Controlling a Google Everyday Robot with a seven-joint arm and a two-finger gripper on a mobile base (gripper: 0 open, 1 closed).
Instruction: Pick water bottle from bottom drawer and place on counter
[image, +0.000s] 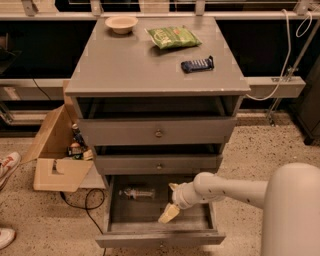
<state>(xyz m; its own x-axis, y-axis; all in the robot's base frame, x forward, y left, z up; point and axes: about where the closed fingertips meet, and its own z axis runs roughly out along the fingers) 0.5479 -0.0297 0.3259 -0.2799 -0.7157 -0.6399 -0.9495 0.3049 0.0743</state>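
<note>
Camera view: my end effector (171, 201) is inside the open bottom drawer (160, 239), right of centre, its two pale fingers spread with nothing between them. The water bottle (137, 192) lies on its side near the drawer's back left, apart from my fingers, cap end toward the left as best I can tell.

Recommendation: move left and back, turn so the fingers straddle the bottle across its width, and close at mid-body, not at the cap. Keep the wrist below the middle drawer's front when lifting out.

Materials: the bottle is clear thin plastic, round and smooth, so it is likely to roll or dent under pressure. The drawer is grey painted wood with a flat dark floor. The tabletop (140, 70) is smooth grey and carries a bowl (122, 23), a green snack bag (173, 36) and a dark blue wrapped snack bar (197, 64).
</note>
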